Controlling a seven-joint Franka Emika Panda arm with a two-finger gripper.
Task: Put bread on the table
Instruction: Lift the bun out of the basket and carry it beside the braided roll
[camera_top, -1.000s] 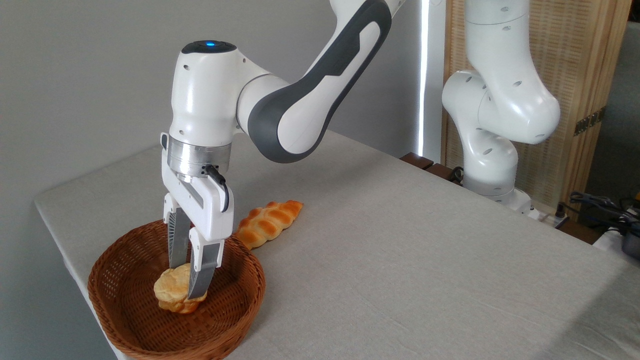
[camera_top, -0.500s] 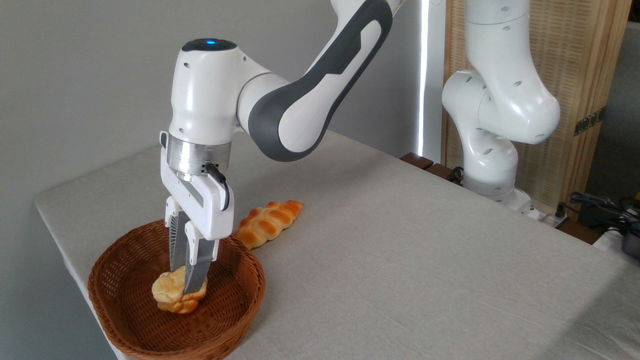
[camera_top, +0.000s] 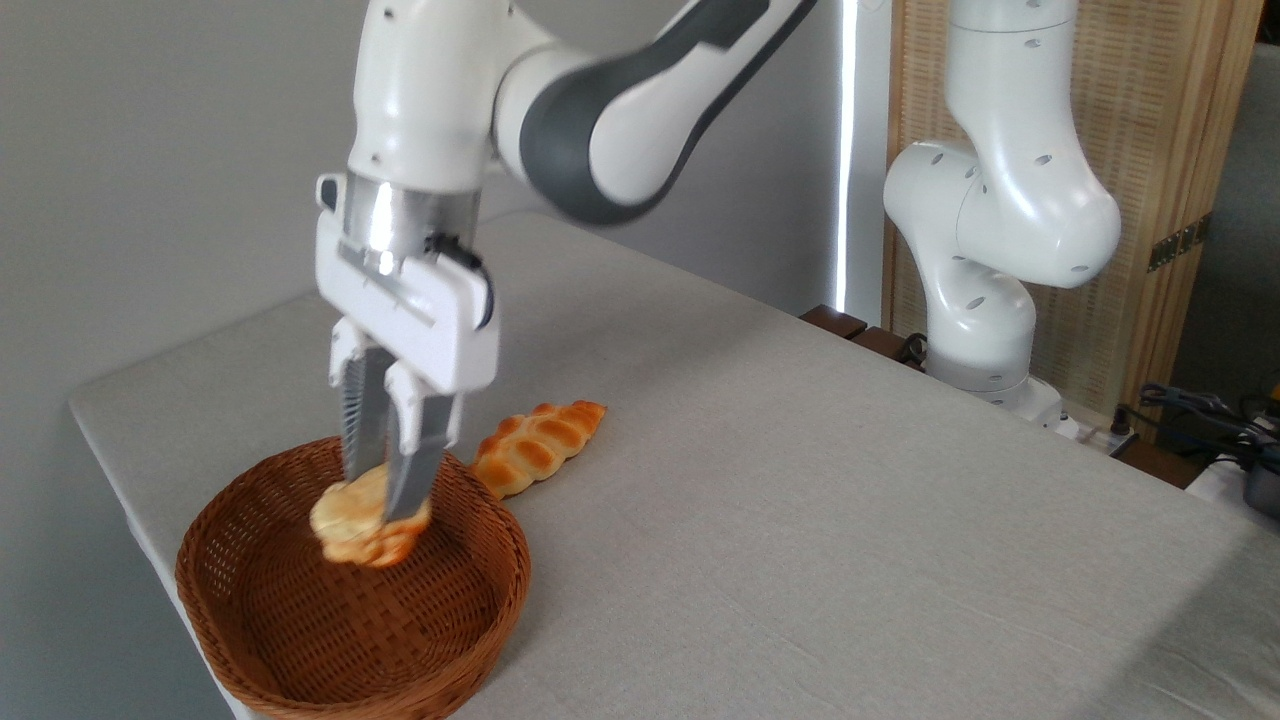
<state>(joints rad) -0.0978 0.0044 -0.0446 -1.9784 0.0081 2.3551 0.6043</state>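
Note:
The bread (camera_top: 352, 525), a small lumpy bun with a pale golden top and darker base, hangs in the air above the inside of the brown wicker basket (camera_top: 455, 625). My gripper (camera_top: 380, 498) points down at a slant and is shut on the bread, one finger on each side of it. The bun is clear of the basket floor. The table (camera_top: 800, 500) is covered in light grey-beige cloth and carries the basket at its near left corner.
A longer braided orange-glazed loaf (camera_top: 535, 446) lies on the cloth just behind and right of the basket. The arm's white base (camera_top: 985, 330) stands at the table's far right edge. Cables (camera_top: 1200, 410) lie beyond it.
The fingers closed on the bun in the basket, then the arm rose, lifting the bun off the basket floor.

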